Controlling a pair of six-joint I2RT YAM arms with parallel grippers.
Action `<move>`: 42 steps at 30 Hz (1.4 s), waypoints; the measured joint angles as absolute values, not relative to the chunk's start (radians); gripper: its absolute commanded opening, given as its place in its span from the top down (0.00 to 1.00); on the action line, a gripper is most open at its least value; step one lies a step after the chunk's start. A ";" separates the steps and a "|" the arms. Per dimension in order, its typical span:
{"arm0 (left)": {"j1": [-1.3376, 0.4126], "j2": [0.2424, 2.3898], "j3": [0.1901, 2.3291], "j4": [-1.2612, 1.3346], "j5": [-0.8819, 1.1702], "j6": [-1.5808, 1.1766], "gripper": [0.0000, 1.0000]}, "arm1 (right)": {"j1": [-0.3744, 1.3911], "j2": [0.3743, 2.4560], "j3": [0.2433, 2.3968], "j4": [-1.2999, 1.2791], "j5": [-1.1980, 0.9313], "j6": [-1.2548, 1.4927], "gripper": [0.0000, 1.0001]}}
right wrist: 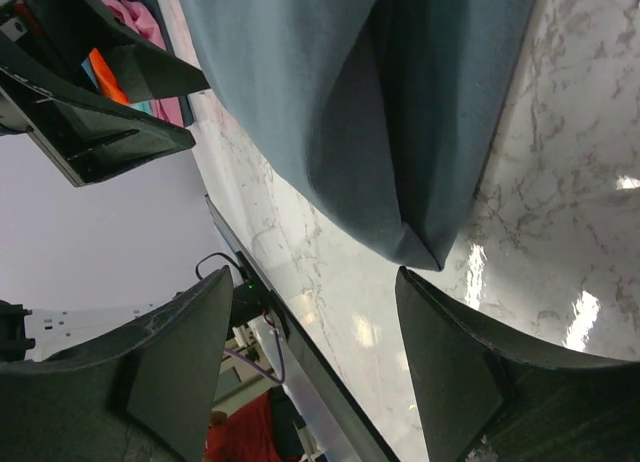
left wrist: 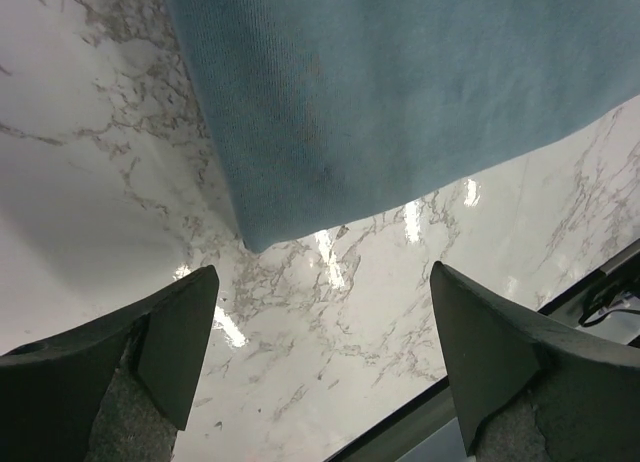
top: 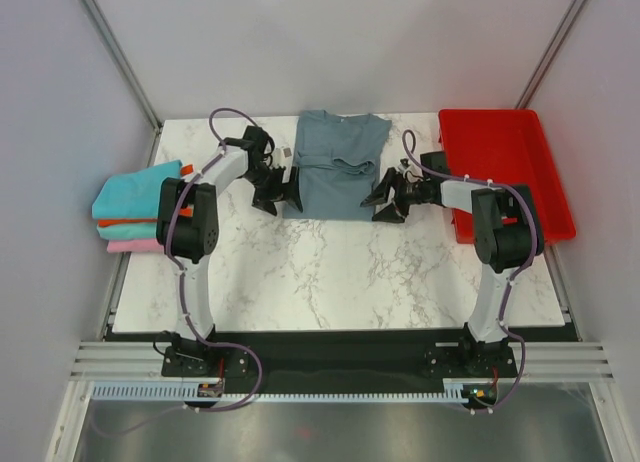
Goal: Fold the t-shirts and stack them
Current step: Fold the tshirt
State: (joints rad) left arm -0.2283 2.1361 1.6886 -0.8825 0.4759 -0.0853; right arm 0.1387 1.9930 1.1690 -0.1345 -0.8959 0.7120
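Slate shirt (top: pixel 338 167) flat on the bench (top: pixel 330 282), at the middle of its far edge. Collar toward that edge, sides folded inward, hem toward the bench's centre.

Left claw (top: pixel 281 196) low beside the shirt's near left corner. Jaws spread wide, gripping nothing. From its wrist camera: that corner of cloth lying on the marble just ahead of the gap, touching neither jaw, with bare bench between the tips.

Right claw (top: pixel 386 200) low beside the near right corner, facing the left one across the hem. Jaws well apart, nothing in them. From its wrist camera: a doubled, folded corner of the shirt resting on the bench just beyond the tips, clear of both jaws. Left claw in sight on the far side of the cloth, likewise agape.

Stack (top: pixel 135 217) of folded shirts at the bench's left edge, well apart from the slate one and reaching out past that edge. Teal uppermost, orange peeking out beneath, pink lowest.

Red tray (top: pixel 500 147) at the far right corner, well apart from the shirt.
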 measured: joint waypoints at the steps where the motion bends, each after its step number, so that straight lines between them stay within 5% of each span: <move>1: -0.228 2.143 1.689 -0.883 0.479 -0.087 0.07 | 0.141 1.999 1.174 -0.135 -0.897 0.713 0.25; 17: -0.212 2.212 1.714 -0.886 0.553 -0.125 0.11 | 0.153 2.013 1.163 -0.227 -0.900 0.647 0.26; 31: -0.201 2.246 1.740 -0.883 0.596 -0.142 0.28 | 0.155 2.088 1.272 -0.263 -0.857 0.577 0.27; 42: -0.191 2.249 1.714 -0.878 0.612 -0.143 0.46 | 0.160 2.095 1.273 -0.260 -0.831 0.559 0.44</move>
State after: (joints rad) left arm -0.1913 2.2490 1.7138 -0.8776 0.6117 -0.1429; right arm 0.1604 2.0949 1.2732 -0.2604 -0.8307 0.5591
